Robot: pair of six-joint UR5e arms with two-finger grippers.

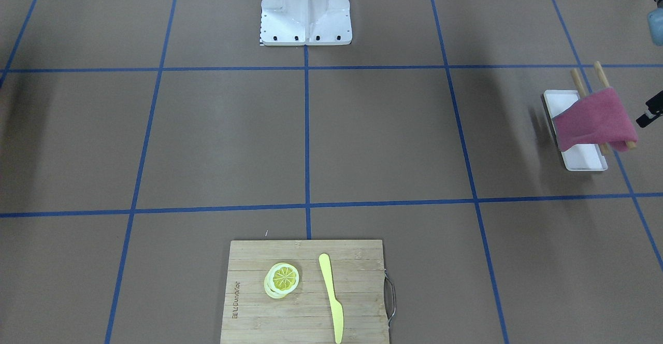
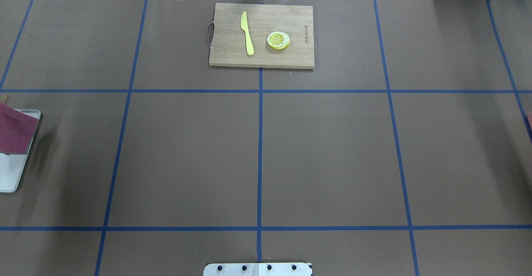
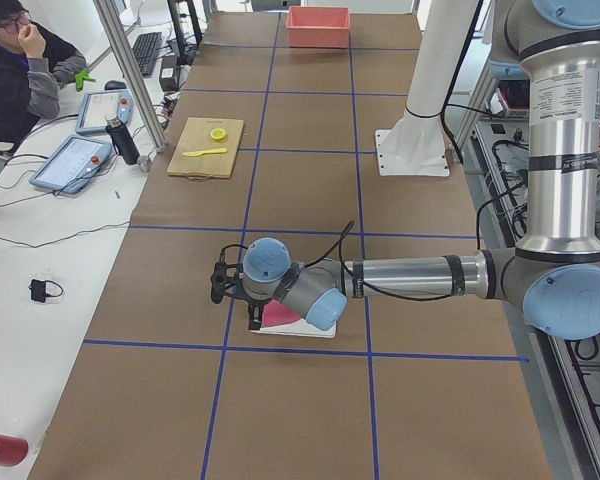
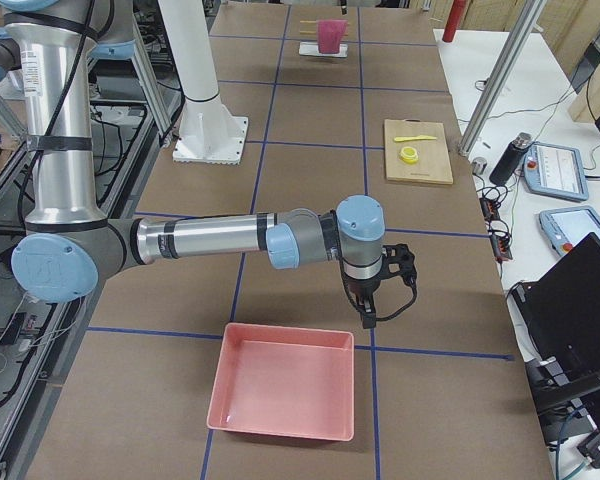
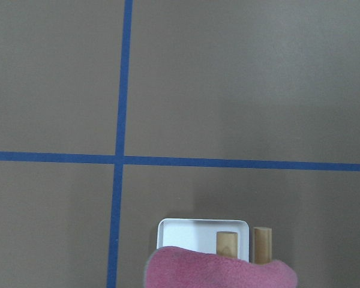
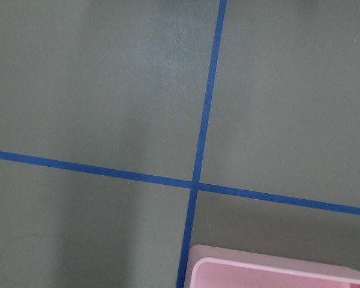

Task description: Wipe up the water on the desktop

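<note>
The desktop (image 2: 332, 155) is a matte brown surface with a blue tape grid; I make out no water on it in any view. A magenta cloth (image 1: 595, 118) hangs over a wooden rack (image 1: 601, 72) above a white tray (image 1: 582, 160) at my left end. My left gripper (image 3: 254, 301) hovers just beside the cloth; only a black tip (image 1: 650, 113) shows in the front view, so I cannot tell its state. The cloth fills the bottom of the left wrist view (image 5: 219, 270). My right gripper (image 4: 368, 318) hangs over bare desktop near a pink bin (image 4: 280, 395); I cannot tell its state.
A bamboo cutting board (image 2: 262, 35) with a yellow knife (image 2: 247, 39) and lemon slices (image 2: 278, 40) lies at the far middle edge. The white robot base (image 1: 305, 7) stands at the near middle. An operator (image 3: 20, 70) sits beside the table.
</note>
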